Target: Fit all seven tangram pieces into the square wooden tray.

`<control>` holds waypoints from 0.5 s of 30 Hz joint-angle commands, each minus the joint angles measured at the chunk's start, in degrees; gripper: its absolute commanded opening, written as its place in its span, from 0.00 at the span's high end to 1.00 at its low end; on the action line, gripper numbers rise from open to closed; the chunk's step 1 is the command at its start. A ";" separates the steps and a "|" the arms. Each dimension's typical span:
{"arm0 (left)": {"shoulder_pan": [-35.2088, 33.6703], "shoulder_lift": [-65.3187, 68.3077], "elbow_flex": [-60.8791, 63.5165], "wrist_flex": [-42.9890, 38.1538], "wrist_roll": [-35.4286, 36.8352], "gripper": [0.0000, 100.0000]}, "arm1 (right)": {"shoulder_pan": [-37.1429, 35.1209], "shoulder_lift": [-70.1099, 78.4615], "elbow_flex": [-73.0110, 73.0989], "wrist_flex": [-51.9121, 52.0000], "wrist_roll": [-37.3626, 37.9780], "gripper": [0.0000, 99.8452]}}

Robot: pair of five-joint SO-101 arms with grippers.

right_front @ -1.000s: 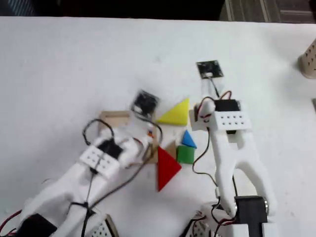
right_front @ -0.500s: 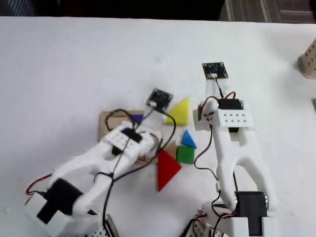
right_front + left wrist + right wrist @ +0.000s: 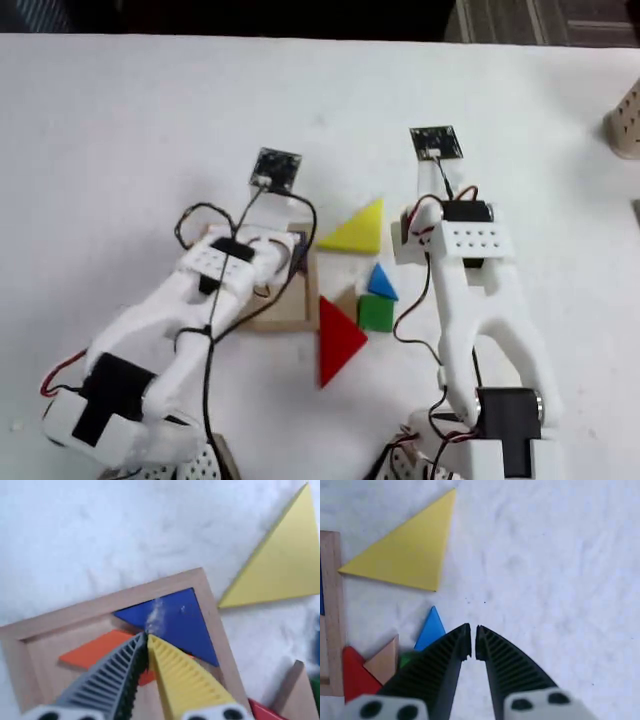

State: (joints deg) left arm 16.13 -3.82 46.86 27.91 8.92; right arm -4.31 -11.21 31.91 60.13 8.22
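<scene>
Two grippers are closed and empty above a white table (image 3: 120, 130). At far left, the left arm (image 3: 160, 340) lies over the square wooden tray (image 3: 212, 611). The left gripper (image 3: 146, 641) has its grey and yellow fingers pressed together with nothing between them, and its tips are directly above the tray's floor.

Under and just ahead of those tips lies a dark blue triangle (image 3: 175, 622), seated in a corner of the tray. An orange piece (image 3: 92, 650) lies beside it in the tray, partly under the grey finger. Whether the tips touch either piece cannot be told.

Beyond the tray rim, on the yellow finger's side of the left gripper, a large yellow triangle (image 3: 355, 230) rests flat on the table between the two arms. Back from it toward the arm bases, a cluster of loose pieces sits just beside the tray. It consists of a red triangle (image 3: 337, 340), an unpainted wooden piece (image 3: 385, 664), a green piece (image 3: 376, 313) and a small light blue triangle (image 3: 381, 282).

At right, the right arm (image 3: 475, 300) stands beside this cluster. The right gripper (image 3: 472, 641) has its black fingers drawn together to a thin slit, gripping nothing, above bare table. The small light blue triangle lies just beside its fingertips on the tray side. The large yellow triangle lies farther ahead on that same side, apart from the fingers.
</scene>
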 commanded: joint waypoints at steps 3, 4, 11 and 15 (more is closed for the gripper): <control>-6.73 -2.77 -3.08 -1.32 0.70 0.98 | 0.48 -0.22 -0.70 -0.75 -0.44 0.98; -7.96 -3.38 -2.99 -1.32 0.70 0.98 | 0.48 -0.22 -0.70 -0.75 -0.44 0.98; -8.13 -2.42 -2.73 -0.88 0.70 0.98 | 0.40 -0.04 -0.70 -0.84 -0.44 0.98; -8.22 2.77 -6.07 -0.26 0.70 0.98 | 0.48 -0.04 -0.70 -0.84 -0.44 0.98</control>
State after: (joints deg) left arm 7.52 -2.68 45.63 27.91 8.92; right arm -4.22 -10.86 31.91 60.13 8.22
